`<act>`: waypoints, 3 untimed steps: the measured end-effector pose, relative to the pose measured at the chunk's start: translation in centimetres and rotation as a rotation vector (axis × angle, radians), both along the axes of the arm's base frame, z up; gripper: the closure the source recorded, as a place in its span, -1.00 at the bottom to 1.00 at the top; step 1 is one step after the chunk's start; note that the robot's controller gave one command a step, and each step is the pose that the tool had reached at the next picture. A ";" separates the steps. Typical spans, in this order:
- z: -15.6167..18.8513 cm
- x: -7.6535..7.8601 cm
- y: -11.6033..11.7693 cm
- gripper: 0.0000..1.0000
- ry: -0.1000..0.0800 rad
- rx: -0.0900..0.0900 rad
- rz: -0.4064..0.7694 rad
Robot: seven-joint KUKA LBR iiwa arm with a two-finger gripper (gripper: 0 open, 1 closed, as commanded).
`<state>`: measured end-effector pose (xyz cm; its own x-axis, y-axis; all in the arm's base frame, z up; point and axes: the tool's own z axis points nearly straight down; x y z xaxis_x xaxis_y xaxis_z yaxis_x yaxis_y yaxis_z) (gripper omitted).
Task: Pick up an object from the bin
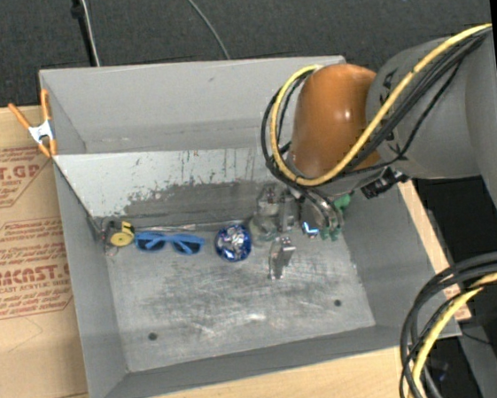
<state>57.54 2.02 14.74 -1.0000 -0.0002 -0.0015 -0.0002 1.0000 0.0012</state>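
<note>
The one camera hangs above the bin [175,99], looking down and tipped a little to one side, so the far wall shows broad and the near wall narrow. It sits close enough that the bin takes most of the view. The arm [451,99] comes in from the right, large under the lens.

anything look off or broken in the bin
Nothing stands out. A yellow piece, blue glasses and a blue ball lie in a row by the back wall; the gripper is just beside the ball. The bin floor is merely scuffed.
</note>
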 end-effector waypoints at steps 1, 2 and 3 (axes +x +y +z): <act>-6.0 -0.3 4.0 -1.00 -0.010 -0.001 -0.122; -5.9 -0.1 4.1 1.00 -0.018 0.001 -0.121; -6.3 -0.5 4.2 -1.00 0.000 0.000 -0.120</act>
<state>57.01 6.19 8.47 -0.9928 0.1199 -0.0016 0.1199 0.9928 0.0012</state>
